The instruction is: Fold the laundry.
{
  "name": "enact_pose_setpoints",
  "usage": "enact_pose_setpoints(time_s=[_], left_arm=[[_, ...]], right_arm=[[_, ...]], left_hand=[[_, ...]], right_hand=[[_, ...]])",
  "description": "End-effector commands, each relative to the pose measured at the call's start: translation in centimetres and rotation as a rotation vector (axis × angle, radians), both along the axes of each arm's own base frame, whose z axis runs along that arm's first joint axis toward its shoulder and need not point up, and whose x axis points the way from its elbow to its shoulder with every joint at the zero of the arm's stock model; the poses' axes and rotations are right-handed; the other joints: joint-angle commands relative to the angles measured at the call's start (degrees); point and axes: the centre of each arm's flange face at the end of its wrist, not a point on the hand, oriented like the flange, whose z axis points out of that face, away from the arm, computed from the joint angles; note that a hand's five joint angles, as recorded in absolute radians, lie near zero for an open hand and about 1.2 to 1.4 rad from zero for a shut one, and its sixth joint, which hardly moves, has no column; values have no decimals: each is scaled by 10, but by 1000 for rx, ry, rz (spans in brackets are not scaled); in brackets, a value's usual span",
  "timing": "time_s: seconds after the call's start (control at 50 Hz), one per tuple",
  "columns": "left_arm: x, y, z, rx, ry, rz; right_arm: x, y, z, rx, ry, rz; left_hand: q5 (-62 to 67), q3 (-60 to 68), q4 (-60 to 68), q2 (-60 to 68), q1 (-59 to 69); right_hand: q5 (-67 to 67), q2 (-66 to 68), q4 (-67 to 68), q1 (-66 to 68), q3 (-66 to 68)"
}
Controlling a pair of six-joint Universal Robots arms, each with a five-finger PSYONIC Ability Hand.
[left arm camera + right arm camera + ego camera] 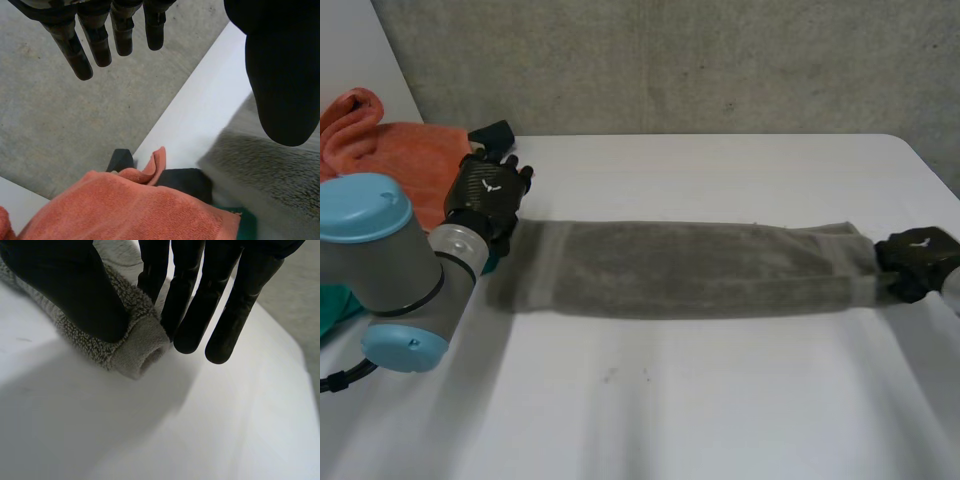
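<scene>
- Nearest the camera, the left arm (390, 270) is reaching in over the front-left part of the white table (720, 400), whose near half is lying bare
- Across the middle of the table, the grey towel (690, 268) is lying as one long narrow strip, already folded lengthwise and running from one hand to the other
- At the strip's right end, the right hand (918, 258) is grasping the towel: in the right wrist view the thumb (75, 290) is pressing on the hemmed end while the straight fingers (230, 315) are backing it from the other side
- At the strip's left end, the left hand (490, 192) is hanging released, with its fingers straight and holding nothing, and the towel end is lying just under its thumb
- Beyond the left hand, an orange towel (405, 150) is sitting bunched at the table's far left edge, with a small black object (494, 131) just beside it
- Risk: with the left end lying free, carrying the right end across is likely to drag the whole strip instead of folding it
- Risk: the pinch is sitting on the hem alone, so the layers may slip apart and the lengthwise fold may open
- Risk: the left hand, closing this near the orange towel, may be catching that cloth too
</scene>
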Motion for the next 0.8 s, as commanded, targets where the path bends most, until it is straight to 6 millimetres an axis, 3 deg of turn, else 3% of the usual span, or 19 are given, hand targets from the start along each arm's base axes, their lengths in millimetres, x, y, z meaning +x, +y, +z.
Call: enact_pose_setpoints(time_s=[0.02,0.12,0.18,0.24,0.34,0.36,0.4,0.42,0.48,0.5,0.56,0.58,0.6,0.66,0.72,0.8], left_arm=[[2,10,11,-12,19,-1],[-1,21,15,-7,42,-20],[-4,27,19,-10,52,-32],[-4,28,20,-14,55,-34],[-4,27,27,-35,64,-33],[-4,27,29,-39,66,-32],[-4,26,31,-46,69,-30],[-4,26,33,-55,72,-29],[-4,28,36,-61,81,-31],[-4,29,37,-60,85,-31],[-5,31,35,-44,107,-36],[-7,33,35,-41,111,-39],[-8,34,34,-35,116,-43],[-13,39,31,-22,126,-59],[-17,41,27,-13,123,-73],[-25,44,24,-5,122,-95]], right_arm=[[-47,-24,17,-93,87,-96],[-96,-35,26,-135,295,-183],[-98,-38,30,-154,340,-178],[-77,-40,42,-203,316,-135],[4,-27,92,-385,217,32],[34,-17,105,-443,186,113],[63,-6,114,-490,155,198],[91,6,119,-527,130,289],[130,27,119,-559,86,432],[155,44,114,-565,59,528],[190,70,99,-544,22,671],[215,92,86,-519,-1,772],[226,103,78,-510,-5,819],[259,138,47,-451,-19,954],[268,147,25,-419,4,989],[267,143,13,-403,49,953]], left_hand=[[4,12,14,13,17],[-6,2,4,3,7],[-8,0,2,1,5],[-10,-1,1,0,3],[-10,-1,1,0,3],[-10,-1,1,0,3],[-10,-1,1,0,3],[-10,-1,1,0,3],[-10,-1,1,0,3],[-10,-1,1,0,3],[-10,-1,1,0,3],[-10,-1,1,0,3],[-10,-1,1,0,3],[-10,-1,1,0,3],[-13,-5,-3,-4,0],[-13,-5,-3,-4,0]], right_hand=[[140,131,120,256,122],[140,131,120,256,122],[140,131,120,256,122],[140,131,120,256,122],[140,131,120,256,122],[140,131,120,256,122],[140,131,120,256,122],[140,131,120,256,122],[140,131,120,256,122],[140,131,120,256,122],[140,131,120,256,122],[140,131,120,256,122],[140,131,120,256,122],[140,131,120,256,122],[140,131,120,256,122],[-380,-389,-400,-264,-398]])
